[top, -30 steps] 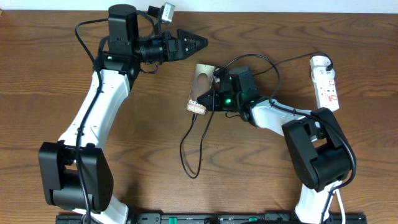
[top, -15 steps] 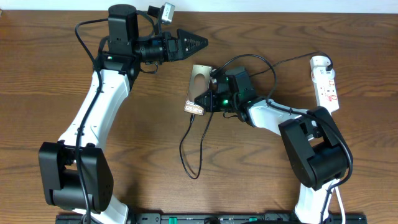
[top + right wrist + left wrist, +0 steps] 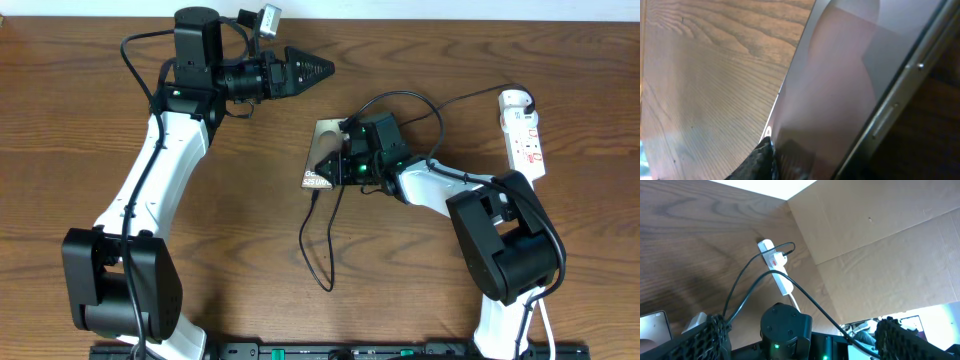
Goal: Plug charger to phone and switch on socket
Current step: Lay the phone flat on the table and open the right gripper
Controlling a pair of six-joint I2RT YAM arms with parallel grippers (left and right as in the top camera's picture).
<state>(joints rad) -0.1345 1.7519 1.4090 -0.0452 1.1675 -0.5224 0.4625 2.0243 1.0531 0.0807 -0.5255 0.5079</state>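
Observation:
The phone (image 3: 319, 164) lies tilted near the table's middle, its lettered end toward the front. My right gripper (image 3: 337, 165) is on it and opening. In the right wrist view the phone's brownish face and silvery edge (image 3: 840, 90) fill the frame, with one dark finger (image 3: 761, 161) against it. The charger cable (image 3: 303, 238) loops over the table in front of the phone, and its tip (image 3: 312, 194) sits at the phone's front end; I cannot tell if it is plugged in. The socket (image 3: 525, 130) lies at the far right. My left gripper (image 3: 310, 70) is open and empty, raised at the back.
The left wrist view shows the socket (image 3: 776, 269) with a black plug in it, near a cardboard wall (image 3: 875, 245). The cable arcs from the socket under my right gripper (image 3: 440, 185). The socket's white cord trails toward the table's front edge.
My right gripper and the phone have shifted toward the front and the phone has turned a little. The cable loop has slid right and toward the front. The left arm has not moved.

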